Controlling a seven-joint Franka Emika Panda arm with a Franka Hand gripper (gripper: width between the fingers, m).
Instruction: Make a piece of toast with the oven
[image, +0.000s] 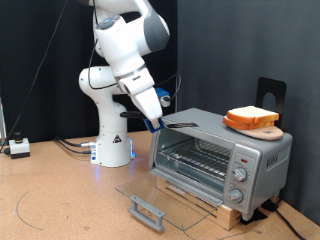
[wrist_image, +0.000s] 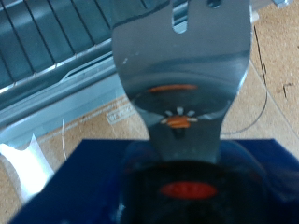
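Note:
The silver oven (image: 220, 155) stands at the exterior view's right with its glass door (image: 165, 195) folded down flat and its wire rack showing. Two slices of bread lie stacked on an orange-brown wooden board (image: 258, 126) on the oven's roof, at its right end. My gripper (image: 155, 120) hangs by the oven's top left corner, shut on the black handle of a metal spatula (image: 180, 123) whose blade reaches over the roof's left edge. In the wrist view the slotted spatula blade (wrist_image: 182, 65), black handle and blue gripper fingers fill the frame, with the oven rack (wrist_image: 56, 37) behind.
The door's handle (image: 147, 212) sticks out low in front of the oven. The oven sits on a wooden base (image: 228, 212). The robot's white pedestal (image: 112, 148) stands left of it. A small white box with cables (image: 18, 147) is at far left. A black stand (image: 272, 92) rises behind the oven.

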